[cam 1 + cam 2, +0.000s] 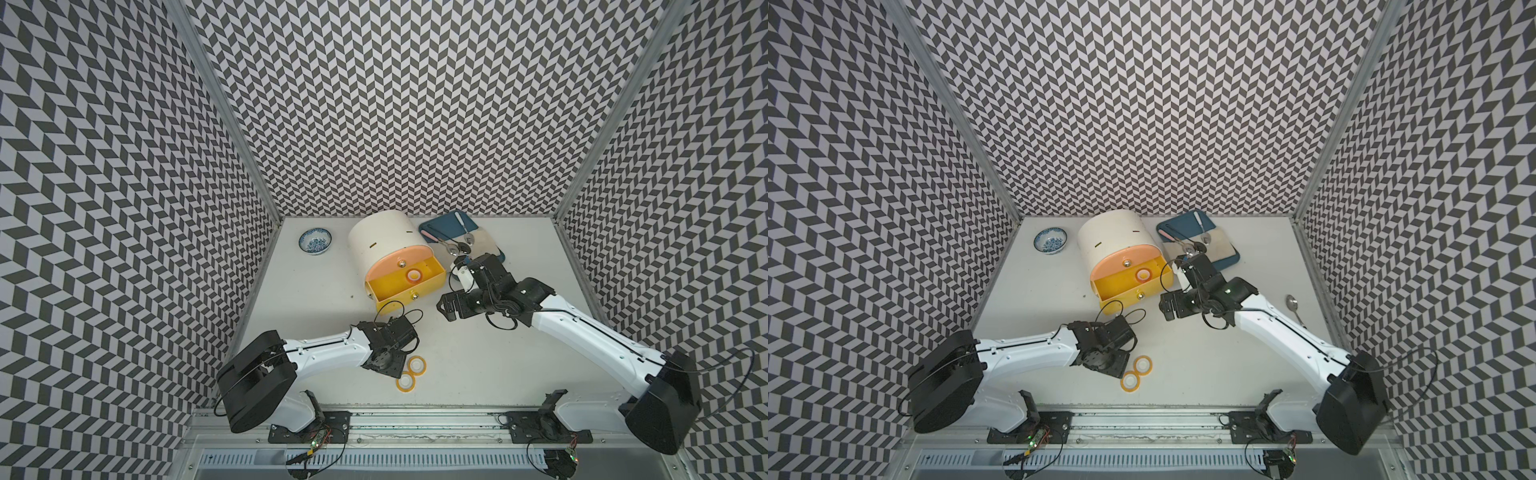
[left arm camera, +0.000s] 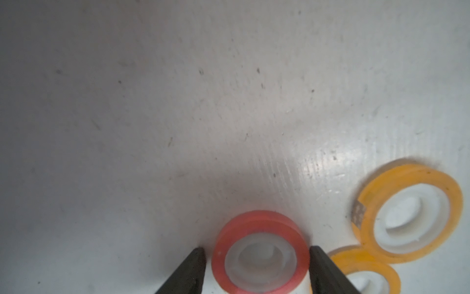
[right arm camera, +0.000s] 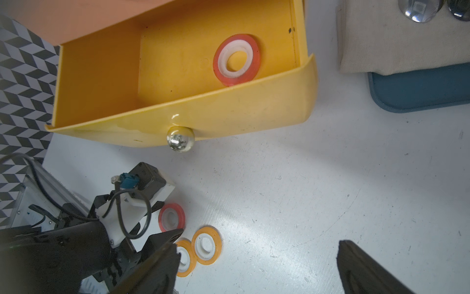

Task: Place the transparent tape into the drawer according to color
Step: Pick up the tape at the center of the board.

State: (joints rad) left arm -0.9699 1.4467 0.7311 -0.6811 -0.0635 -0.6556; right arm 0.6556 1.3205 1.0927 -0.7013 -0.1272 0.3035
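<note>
1. Near the front-left of the table (image 1: 478, 365), the left gripper (image 2: 255, 250) points down with its jaws apart, one on each side of a pink-red tape ring (image 2: 260, 255). The finger on the yellow rings' side looks to be at the ring's rim. A sliver of table shows beside the other finger, so I judge the grip not yet made.
2. That ring lies flat on the table, white core up, centred between the fingers. Being round, it has no long axis, so any line across it suits the jaws. By my reading, the coming move calls for only a squeeze and a straight lift.
3. Just right of it, two yellow-orange tape rings (image 2: 409, 213) lie flat and touch each other. One of them sits just beside a finger of the left gripper, so a sideways drift could nudge it.
4. Farther back and slightly right, the yellow drawer (image 3: 229, 109) stands pulled out, with a second pink-red ring (image 3: 222, 59) flat on its floor. The peach-pink drawer (image 1: 390, 266) above it looks shut.
5. Right of the yellow drawer, the right gripper (image 3: 258, 243) hangs with its jaws spread wide and nothing between them. It is well apart from the ring on the table, so the left arm is plainly the nearer one.
</note>
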